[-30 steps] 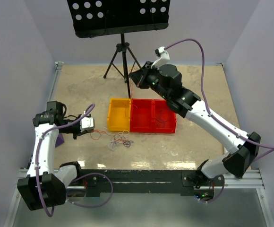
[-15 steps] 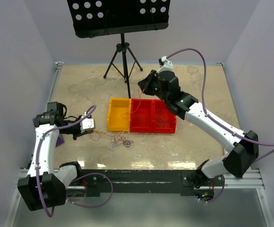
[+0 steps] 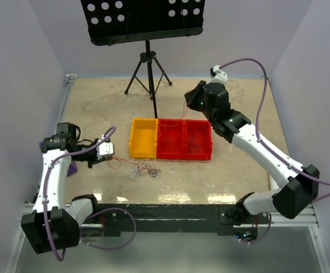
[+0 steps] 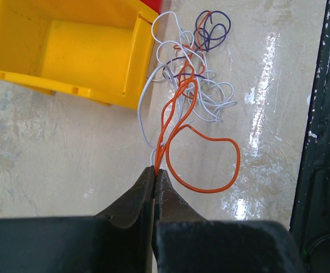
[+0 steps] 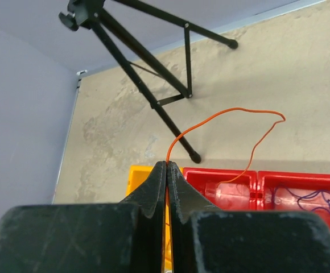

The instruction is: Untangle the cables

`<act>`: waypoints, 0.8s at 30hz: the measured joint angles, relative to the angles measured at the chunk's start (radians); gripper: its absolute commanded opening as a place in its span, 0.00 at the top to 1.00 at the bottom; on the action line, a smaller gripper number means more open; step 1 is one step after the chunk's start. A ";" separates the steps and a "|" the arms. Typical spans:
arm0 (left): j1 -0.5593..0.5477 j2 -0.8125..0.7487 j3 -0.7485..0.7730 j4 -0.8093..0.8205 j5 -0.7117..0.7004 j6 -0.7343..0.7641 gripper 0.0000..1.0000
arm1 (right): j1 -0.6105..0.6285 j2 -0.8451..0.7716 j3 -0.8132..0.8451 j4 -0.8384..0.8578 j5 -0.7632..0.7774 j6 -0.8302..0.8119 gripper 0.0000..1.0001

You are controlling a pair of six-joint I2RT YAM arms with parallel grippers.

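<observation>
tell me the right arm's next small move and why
Probably lower the right gripper over the red bin and open: it is shut on a lone orange wire dangling toward that bin, while the left gripper holds the tangle.

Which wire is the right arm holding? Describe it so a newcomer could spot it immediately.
Find the red bins in the middle of the table. One thin orange wire arches up from them to the right arm's shut jaws. Unlike the orange, white and purple tangle lying beside the yellow bin, it is a single strand held aloft.
</observation>
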 measured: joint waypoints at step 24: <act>0.000 0.003 0.000 0.002 0.000 0.000 1.00 | -0.037 0.019 -0.094 0.061 -0.134 -0.045 1.00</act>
